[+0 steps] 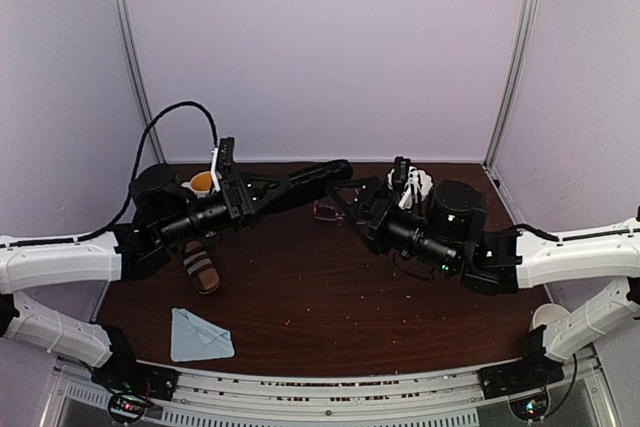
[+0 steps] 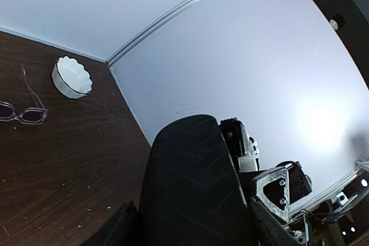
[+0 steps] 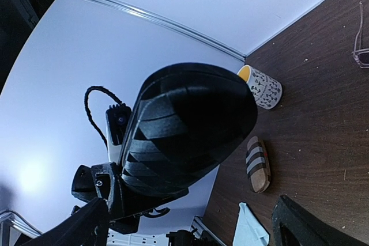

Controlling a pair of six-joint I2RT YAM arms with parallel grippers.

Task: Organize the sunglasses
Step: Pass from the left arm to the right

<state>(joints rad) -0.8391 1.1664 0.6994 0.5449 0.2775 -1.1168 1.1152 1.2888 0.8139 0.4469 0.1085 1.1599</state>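
The left pincer (image 1: pixel 262 190) was closed on a black oblong hard case (image 1: pixel 310 177) and held it above the dark brown wooden worktop (image 1: pixel 330 297). In the left wrist view its two fingers pressed the case from both sides, and the case filled the middle of that view. The case pointed to the right, so its far end reached toward the right arm.

The right pincer (image 1: pixel 362 199) stood at that far end with its jaws wide apart. In the right wrist view the rounded end of the case was close in front of the camera. One finger (image 3: pixel 86 226) was near the case and the other finger (image 3: pixel 308 226) was clearly apart from it, so this pincer held nothing.

The pair of glasses with a thin pink frame and dark lenses (image 1: pixel 327 210) lay on the worktop, near the back, just under the lifted case and just beside the right pincer. In the left wrist view one of its arms was unfolded.

A white bowl with a scalloped rim (image 2: pixel 72 78) stood near the back right corner, behind the right pincer. A patterned cup with a yellow inside (image 1: pixel 202 183) stood at the back left, behind the left arm. A tan striped oblong case (image 1: pixel 200 267) lay on the left part of the worktop, and a light blue folded cloth (image 1: pixel 198 335) lay nearer to the front edge.
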